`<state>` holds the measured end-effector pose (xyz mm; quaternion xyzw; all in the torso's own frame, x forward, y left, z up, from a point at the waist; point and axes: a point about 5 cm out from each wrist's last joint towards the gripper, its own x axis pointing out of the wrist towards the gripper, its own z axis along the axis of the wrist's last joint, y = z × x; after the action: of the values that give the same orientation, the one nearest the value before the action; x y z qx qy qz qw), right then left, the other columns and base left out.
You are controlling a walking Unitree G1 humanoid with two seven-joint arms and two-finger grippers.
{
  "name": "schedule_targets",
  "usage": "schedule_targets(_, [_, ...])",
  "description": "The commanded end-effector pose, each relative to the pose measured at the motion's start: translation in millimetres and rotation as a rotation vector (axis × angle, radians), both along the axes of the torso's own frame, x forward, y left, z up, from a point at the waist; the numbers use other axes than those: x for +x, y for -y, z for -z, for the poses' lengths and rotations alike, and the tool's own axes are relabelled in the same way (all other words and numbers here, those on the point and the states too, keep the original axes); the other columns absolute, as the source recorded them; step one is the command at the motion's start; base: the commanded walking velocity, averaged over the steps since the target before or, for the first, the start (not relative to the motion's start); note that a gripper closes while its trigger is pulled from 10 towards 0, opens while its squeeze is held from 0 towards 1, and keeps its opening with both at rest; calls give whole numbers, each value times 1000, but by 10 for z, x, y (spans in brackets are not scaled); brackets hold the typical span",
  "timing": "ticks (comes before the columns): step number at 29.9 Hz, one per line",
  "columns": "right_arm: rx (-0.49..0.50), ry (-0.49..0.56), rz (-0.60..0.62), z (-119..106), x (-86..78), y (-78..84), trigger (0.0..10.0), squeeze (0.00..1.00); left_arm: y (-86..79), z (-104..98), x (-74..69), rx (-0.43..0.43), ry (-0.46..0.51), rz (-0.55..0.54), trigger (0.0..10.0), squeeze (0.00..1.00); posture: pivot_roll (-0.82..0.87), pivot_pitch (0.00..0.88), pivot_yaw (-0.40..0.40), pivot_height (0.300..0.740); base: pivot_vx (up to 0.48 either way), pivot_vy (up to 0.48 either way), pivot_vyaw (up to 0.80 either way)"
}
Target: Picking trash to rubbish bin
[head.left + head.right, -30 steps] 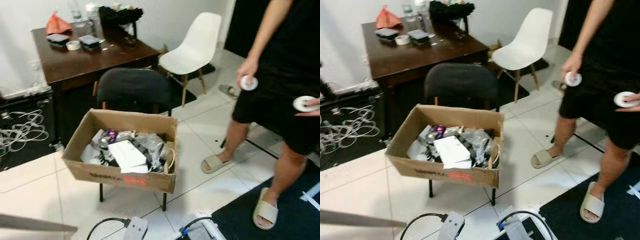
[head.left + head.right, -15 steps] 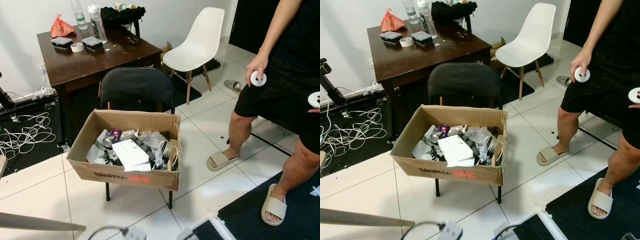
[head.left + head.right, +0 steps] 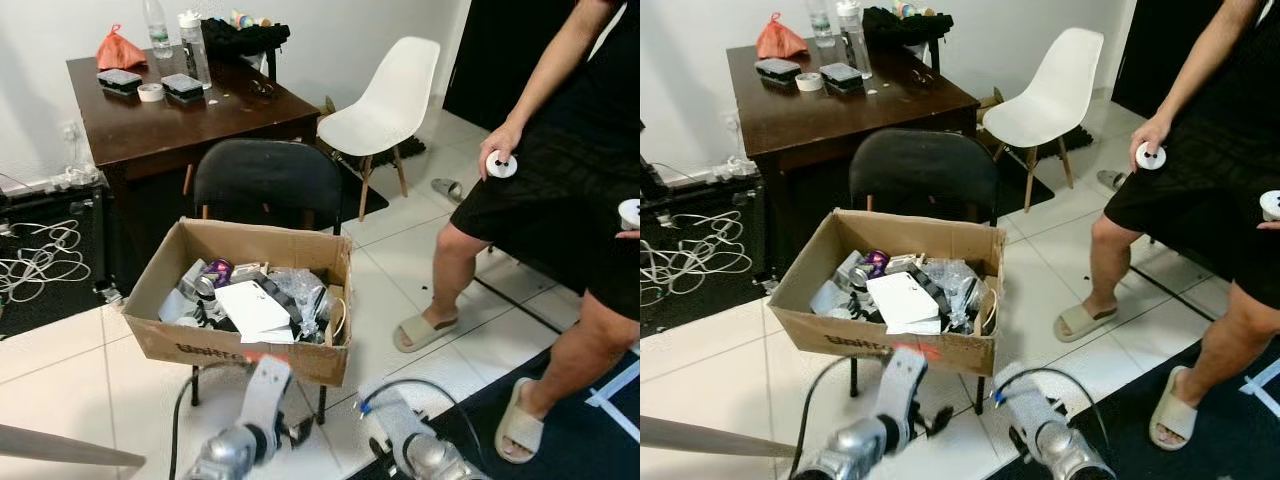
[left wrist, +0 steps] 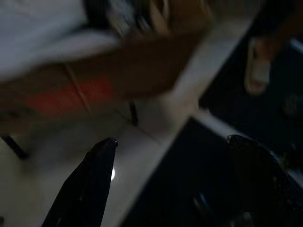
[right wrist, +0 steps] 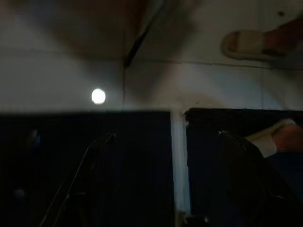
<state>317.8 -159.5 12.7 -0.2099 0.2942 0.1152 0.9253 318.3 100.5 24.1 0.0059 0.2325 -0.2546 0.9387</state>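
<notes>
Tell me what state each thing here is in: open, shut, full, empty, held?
Cardboard box: flaps open, full of trash, resting on a black chair.
Black chair: upright, carrying the box.
White chair: upright, seat bare.
Left gripper: fingers open, holding nothing.
Right gripper: fingers open, holding nothing.
Person's hand: holding a white round controller.
Bottles on the table: upright, capped.

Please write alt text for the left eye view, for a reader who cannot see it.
A cardboard box full of trash sits on a black chair, with the robot's two arms low in front. Behind stands a brown table; a person in slippers stands to the right, beside a white chair.
</notes>
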Motion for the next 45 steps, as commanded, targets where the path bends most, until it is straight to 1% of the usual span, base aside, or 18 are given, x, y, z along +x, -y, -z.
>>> schedule_targets(1, [29, -30, 23, 48, -42, 15, 10000, 0, -84, 37, -18, -9, -25, -32, 10000, 0, -133, 140, 13, 740, 0, 0, 0])
schedule_targets(2, [32, -24, 17, 24, -19, 4, 10000, 0, -99, 4, 13, -19, -18, -41, 10000, 0, -135, 138, 16, 740, 0, 0, 0])
schedule_targets(3, [21, -19, -8, -3, 7, -25, 10000, 0, -98, -19, 33, -8, -11, -27, 10000, 0, -149, 137, 38, 740, 0, 0, 0])
schedule_targets(4, [5, -16, -34, -19, 22, -48, 10000, 0, -89, -28, 39, 8, -8, -10, 10000, 0, -149, 137, 38, 740, 0, 0, 0])
schedule_targets(5, [5, -16, -34, -19, 22, -48, 10000, 0, -89, -28, 39, 8, -8, -10, 10000, 0, -149, 137, 38, 740, 0, 0, 0])
schedule_targets(7, [-8, -6, -57, -49, 51, -96, 10000, 0, -99, -42, 54, 58, 3, 20, 10000, 0, -149, 139, 53, 740, 0, 0, 0])
schedule_targets(8, [-8, -6, -57, -49, 51, -96, 10000, 0, -99, -42, 54, 58, 3, 20, 10000, 0, -149, 139, 53, 740, 0, 0, 0])
schedule_targets(10, [6, 2, -57, -66, 66, -125, 10000, 0, -145, -56, 73, 86, 11, 14, 10000, 0, -143, 144, 54, 740, 0, 0, 0])
schedule_targets(13, [88, -11, -27, -65, 64, -145, 10000, 0, -238, -57, 87, 71, -3, -38, 10000, 0, -124, 150, 53, 740, 0, 0, 0])
schedule_targets(14, [88, -11, -27, -65, 64, -145, 10000, 0, -238, -57, 87, 71, -3, -38, 10000, 0, -124, 150, 53, 740, 0, 0, 0])
schedule_targets(15, [148, -22, 14, -54, 55, -134, 10000, 0, -250, -41, 75, 61, -20, -39, 10000, 0, -127, 158, 43, 740, 0, 0, 0])
schedule_targets(18, [192, -32, 45, -45, 47, -118, 10000, 0, -228, -37, 70, 66, -26, -20, 10000, 0, -126, 164, 42, 740, 0, 0, 0])
schedule_targets(28, [192, -32, 45, -45, 47, -118, 10000, 0, -228, -37, 70, 66, -26, -20, 10000, 0, -126, 164, 42, 740, 0, 0, 0])
schedule_targets(30, [206, -28, 55, -60, 60, -119, 10000, 0, -221, -44, 76, 76, -28, -9, 10000, 0, -132, 171, 54, 740, 0, 0, 0])
schedule_targets(41, [255, -27, 82, -98, 95, -133, 10000, 0, -252, -98, 126, 65, -18, -32, 10000, 0, -127, 158, 43, 740, 0, 0, 0])
schedule_targets(45, [258, -26, 84, -110, 106, -133, 10000, 0, -246, -113, 138, 69, -14, -29, 10000, 0, -135, 146, 41, 740, 0, 0, 0])
